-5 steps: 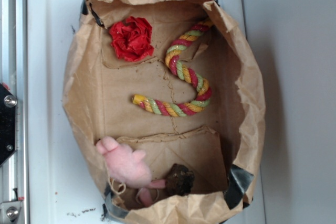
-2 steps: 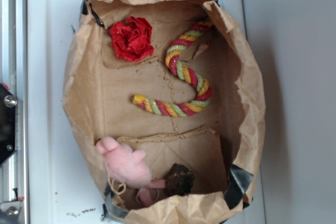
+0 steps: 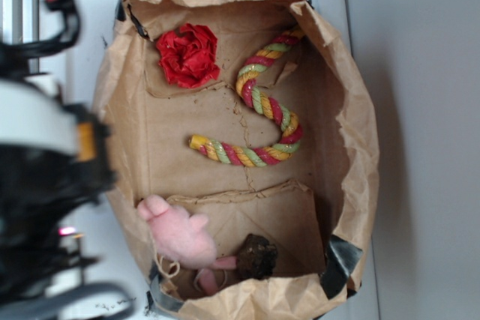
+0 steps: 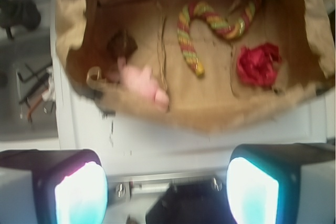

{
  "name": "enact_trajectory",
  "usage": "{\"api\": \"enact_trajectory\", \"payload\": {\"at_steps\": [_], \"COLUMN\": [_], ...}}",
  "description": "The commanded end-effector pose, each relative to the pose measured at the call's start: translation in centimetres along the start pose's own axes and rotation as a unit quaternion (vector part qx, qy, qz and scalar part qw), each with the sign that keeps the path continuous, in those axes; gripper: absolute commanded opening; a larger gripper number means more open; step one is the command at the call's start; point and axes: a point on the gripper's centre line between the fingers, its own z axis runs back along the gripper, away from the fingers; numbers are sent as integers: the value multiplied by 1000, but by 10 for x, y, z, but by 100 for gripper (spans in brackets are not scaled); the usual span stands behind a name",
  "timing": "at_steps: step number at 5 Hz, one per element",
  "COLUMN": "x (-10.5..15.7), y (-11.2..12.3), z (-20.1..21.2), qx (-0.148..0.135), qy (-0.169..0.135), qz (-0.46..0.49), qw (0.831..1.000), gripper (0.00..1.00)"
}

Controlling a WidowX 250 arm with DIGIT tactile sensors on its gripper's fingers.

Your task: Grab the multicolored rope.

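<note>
The rope (image 4: 210, 27) lies curled in the paper bag (image 4: 220, 116), well ahead of the jaws, which stand wide open and empty.

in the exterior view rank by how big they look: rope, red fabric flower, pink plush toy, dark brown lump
1. multicolored rope, longest by far
2. pink plush toy and red fabric flower, too alike to rank
3. dark brown lump, smallest

All lie in the paper bag.

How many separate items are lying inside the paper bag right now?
4: multicolored rope at centre, red fabric flower beside its far end, pink plush toy and a dark lump at the other end. Folds may hide more.
</note>
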Motion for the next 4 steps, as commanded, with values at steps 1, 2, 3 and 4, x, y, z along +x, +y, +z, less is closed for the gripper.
{"api": "enact_trajectory", "payload": {"at_steps": [1, 2, 3, 4], "x": [54, 72, 81, 86], "y": [1, 2, 7, 10], "z": [-8, -22, -41, -58], "qx": [11, 13, 18, 16], "qy": [-53, -54, -63, -83], "qz": [10, 14, 46, 115], "qw": [998, 998, 997, 990], "gripper": [100, 100, 100, 100]}}
